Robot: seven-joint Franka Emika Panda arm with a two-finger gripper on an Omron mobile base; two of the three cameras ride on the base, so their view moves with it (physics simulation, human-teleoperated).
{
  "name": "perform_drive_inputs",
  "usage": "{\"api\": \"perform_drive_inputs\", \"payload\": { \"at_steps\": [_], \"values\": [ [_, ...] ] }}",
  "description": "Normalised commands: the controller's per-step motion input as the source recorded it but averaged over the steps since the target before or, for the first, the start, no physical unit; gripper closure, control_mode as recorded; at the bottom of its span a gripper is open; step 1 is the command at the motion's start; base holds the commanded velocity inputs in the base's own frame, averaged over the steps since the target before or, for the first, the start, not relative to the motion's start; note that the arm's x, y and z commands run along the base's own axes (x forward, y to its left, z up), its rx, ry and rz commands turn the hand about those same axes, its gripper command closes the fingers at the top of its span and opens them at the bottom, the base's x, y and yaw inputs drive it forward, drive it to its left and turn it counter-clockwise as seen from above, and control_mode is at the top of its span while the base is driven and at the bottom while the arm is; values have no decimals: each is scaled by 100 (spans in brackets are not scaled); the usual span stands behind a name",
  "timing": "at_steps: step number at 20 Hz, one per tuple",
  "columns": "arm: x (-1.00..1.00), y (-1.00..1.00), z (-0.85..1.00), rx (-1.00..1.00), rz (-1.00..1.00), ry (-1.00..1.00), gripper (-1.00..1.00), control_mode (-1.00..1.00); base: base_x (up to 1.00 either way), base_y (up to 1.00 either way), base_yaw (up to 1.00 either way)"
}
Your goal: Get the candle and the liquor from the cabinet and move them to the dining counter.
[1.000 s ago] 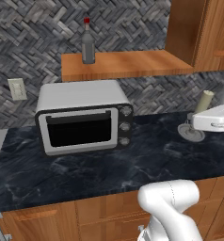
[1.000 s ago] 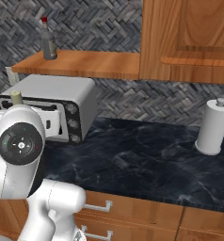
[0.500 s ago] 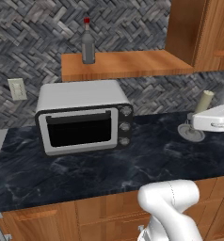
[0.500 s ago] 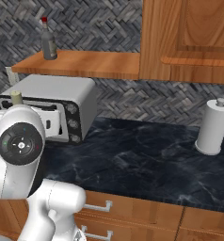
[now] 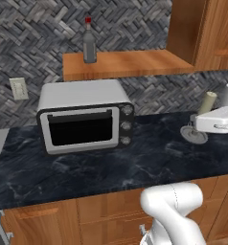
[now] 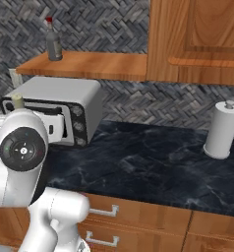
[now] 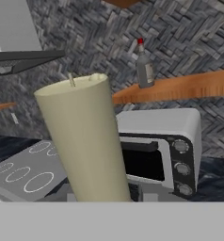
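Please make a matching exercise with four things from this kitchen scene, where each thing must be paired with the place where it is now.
Things:
1. liquor
2. candle
3. toaster oven
4. paper towel roll

Places:
A. on the dark marble counter, below the wooden shelf
B. held in the gripper, above the counter
C. standing on the cabinet shelf
D. on the counter, under the closed cabinet door

Pairs: 1-C, 2-B, 3-A, 4-D

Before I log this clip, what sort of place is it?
A rendered home kitchen: a toaster oven on a black marble counter, a paper towel roll, and a stovetop.
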Motion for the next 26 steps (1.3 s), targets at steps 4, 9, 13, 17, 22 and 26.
{"api": "perform_drive_inputs", "payload": {
  "at_steps": [4,9,13,17,22,26],
  "values": [
    [0,0,0,0,0,0,100,100,-86,6,8],
    [0,0,0,0,0,0,100,100,-77,4,10],
    [0,0,0,0,0,0,100,100,-31,0,44],
    [0,0,0,0,0,0,100,100,-13,0,88],
    [0,0,0,0,0,0,100,100,-6,0,100],
    [0,0,0,0,0,0,100,100,-5,0,100]
  ]
}}
